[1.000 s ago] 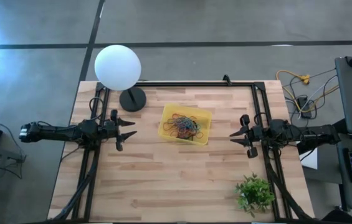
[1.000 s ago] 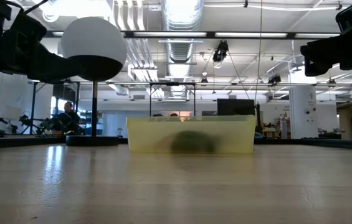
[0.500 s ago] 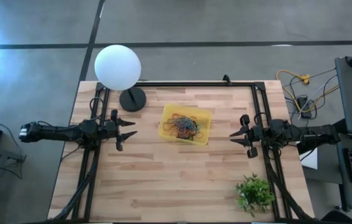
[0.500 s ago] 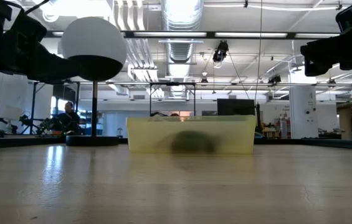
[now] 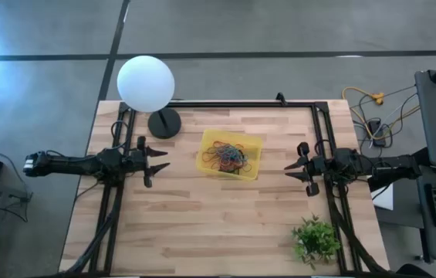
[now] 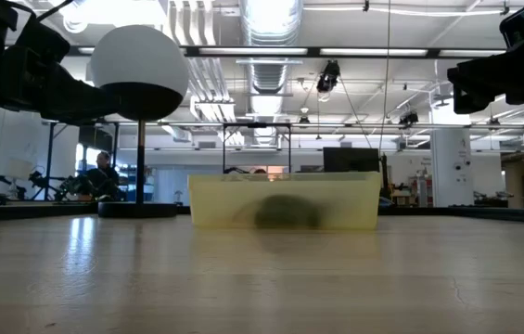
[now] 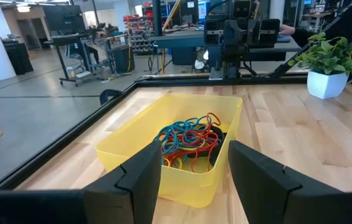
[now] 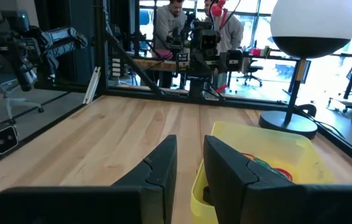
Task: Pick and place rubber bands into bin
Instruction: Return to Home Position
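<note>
Only dimly, rubber bands (image 6: 285, 211) behind bin (image 6: 224, 204) wall

We find the bin (image 5: 207, 160) at the middle of the table (image 5: 202, 224), with the rubber bands (image 5: 229, 157) heaped inside it. The lamp (image 5: 146, 83) stands at the far left corner, behind and to the left of the bin. The plant (image 5: 315, 239) sits at the near right corner. The left gripper (image 5: 160, 160) hangs left of the bin, the right gripper (image 5: 292, 166) right of it, both well apart from it and facing each other.
</note>
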